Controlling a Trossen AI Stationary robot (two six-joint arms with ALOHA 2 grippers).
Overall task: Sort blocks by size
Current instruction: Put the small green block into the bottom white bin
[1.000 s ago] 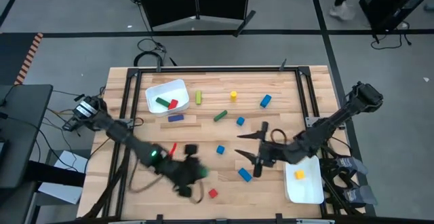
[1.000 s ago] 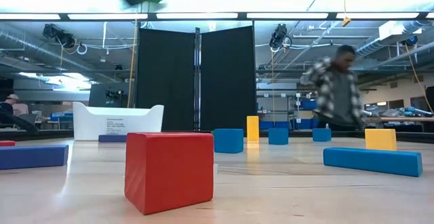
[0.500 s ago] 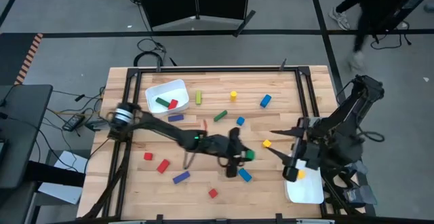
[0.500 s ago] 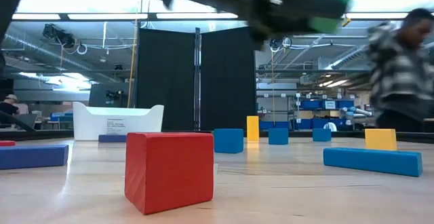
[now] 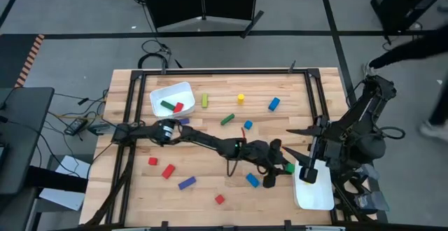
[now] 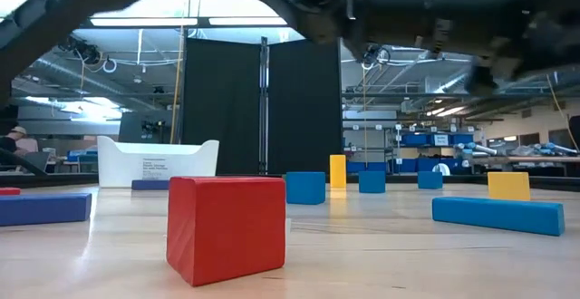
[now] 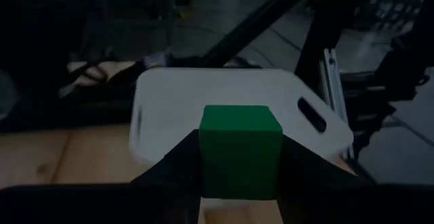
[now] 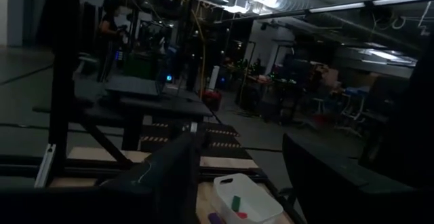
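Note:
My left gripper (image 5: 283, 166) reaches across the table from the left and is shut on a green block (image 7: 241, 149), a short cube, just left of the white tray (image 5: 316, 194) at the right edge. My right gripper (image 5: 290, 140) hangs open and raised beside that tray, holding nothing. Other blocks lie loose on the wood: a red cube (image 6: 227, 226), a blue bar (image 6: 497, 215), a yellow cube (image 6: 508, 186) and a green bar (image 5: 227, 120). The far-left white tray (image 5: 171, 98) holds a green and a red block. My left gripper pinches the green cube by two opposite side faces (image 7: 205, 157) between its two fingers. The fingers come nearly level from the table's left side. The cube sits upright between them, lifted clear of the table, with the right tray's rim (image 7: 217, 81) just beyond it.
Red blocks (image 5: 168, 171) and a blue bar (image 5: 186, 183) lie near the front left. A blue block (image 5: 252, 180) sits just under my left arm. Black frame rails (image 5: 316, 91) border the table's sides and far edge.
My left gripper has carried the green block from the near-left part of the table toward the right edge, up to the right tray, sinking a little and levelling out. My right gripper has risen and drawn back toward the right edge, staying open.

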